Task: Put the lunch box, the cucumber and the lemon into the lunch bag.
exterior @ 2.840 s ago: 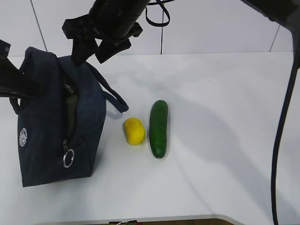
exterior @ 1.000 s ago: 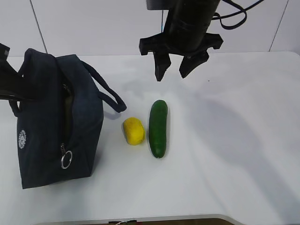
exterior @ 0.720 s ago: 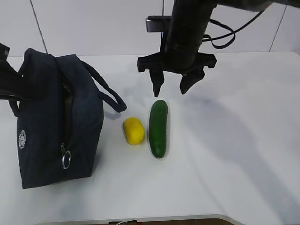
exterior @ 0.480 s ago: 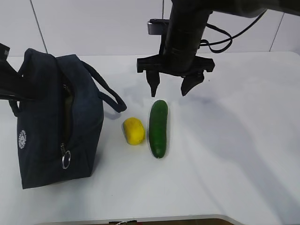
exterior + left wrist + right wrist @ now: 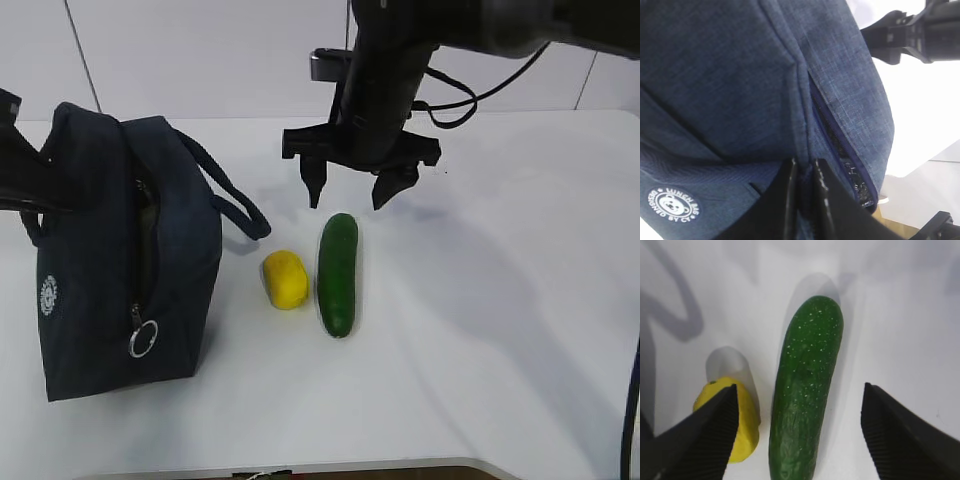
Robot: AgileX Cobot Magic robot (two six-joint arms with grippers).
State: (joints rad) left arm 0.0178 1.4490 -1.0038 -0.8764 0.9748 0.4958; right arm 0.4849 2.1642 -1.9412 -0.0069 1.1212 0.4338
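The dark navy lunch bag (image 5: 120, 250) stands at the left of the table, its side zipper open; it fills the left wrist view (image 5: 740, 75). My left gripper (image 5: 804, 172) is shut on a fold of the bag's fabric by the zipper. The cucumber (image 5: 338, 272) lies mid-table with the yellow lemon (image 5: 285, 278) just to its left. My right gripper (image 5: 346, 194) hangs open above the cucumber's far end. In the right wrist view the cucumber (image 5: 807, 385) lies between the two fingers and the lemon (image 5: 737, 417) is by the left one. The lunch box is out of view.
The bag's loop handle (image 5: 235, 205) droops toward the lemon. A metal ring pull (image 5: 141, 338) hangs on the bag's front. White table surface (image 5: 500, 300) stretches to the right of the cucumber.
My right arm has swung from above the bag over to the cucumber, lowered, and shifted slightly left. The bag, lemon and cucumber have not moved.
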